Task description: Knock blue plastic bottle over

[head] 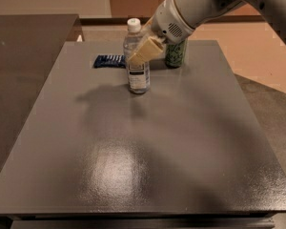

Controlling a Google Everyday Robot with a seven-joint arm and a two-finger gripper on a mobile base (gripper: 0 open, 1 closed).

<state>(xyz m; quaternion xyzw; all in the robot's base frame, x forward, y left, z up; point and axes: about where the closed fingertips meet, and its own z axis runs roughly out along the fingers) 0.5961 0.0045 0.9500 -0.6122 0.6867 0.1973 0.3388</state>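
The blue plastic bottle (136,73) stands upright near the back middle of the grey table (143,142). It is clear, with a white cap and a white-and-dark label. My gripper (142,53) comes in from the upper right, its tan fingers (145,50) lying across the bottle's upper body, just below the shoulder. The fingertips overlap the bottle in this view.
A green drink can (176,54) stands behind and right of the bottle, partly hidden by my arm. A small flat dark blue packet (109,61) lies to the bottle's left at the back. A darker table adjoins on the left.
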